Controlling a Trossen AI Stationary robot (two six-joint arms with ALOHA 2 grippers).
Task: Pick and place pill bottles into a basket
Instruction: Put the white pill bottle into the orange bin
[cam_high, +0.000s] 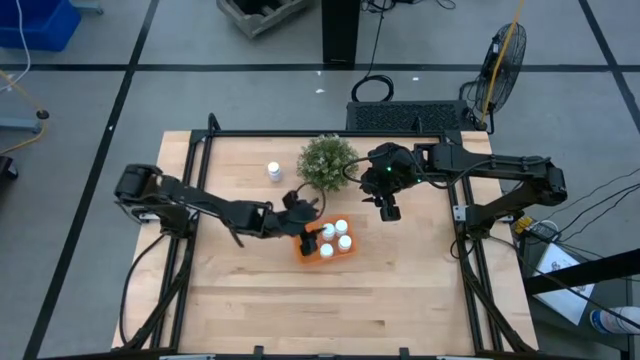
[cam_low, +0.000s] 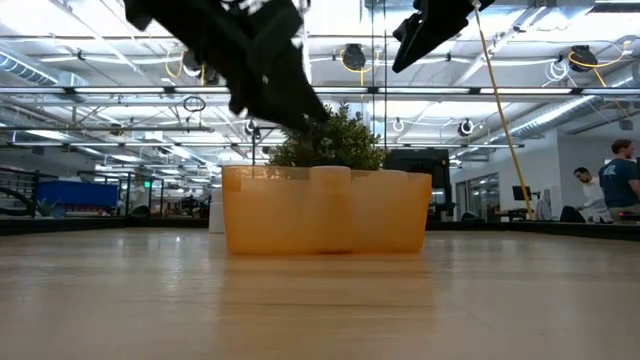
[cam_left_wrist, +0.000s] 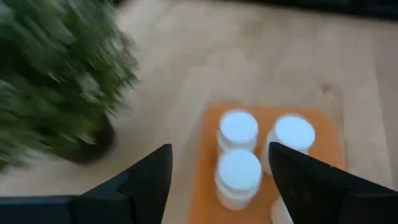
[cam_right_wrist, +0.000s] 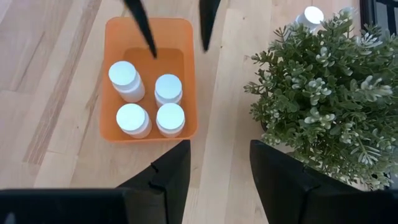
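Wooden worktop (cam_high: 250, 290) carries a bushy plant (cam_high: 327, 161) just behind the orange basket (cam_high: 304, 247), which holds four pill bottles (cam_right_wrist: 155, 102); a fifth bottle (cam_high: 273, 171) stands left of the plant. Left hand (cam_high: 306, 207), fingers apart, hovers over the basket's edge. Right hand (cam_high: 389, 209), fingers apart, hangs beside the plant.

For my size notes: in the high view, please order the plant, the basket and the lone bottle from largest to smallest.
1. Plant and basket: look alike, unranked.
2. Lone bottle: clearly smallest.

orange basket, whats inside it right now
Four white-capped pill bottles stand upright inside the orange basket. The basket floor beneath them is bare. A fifth pill bottle stands outside on the table, left of the plant.
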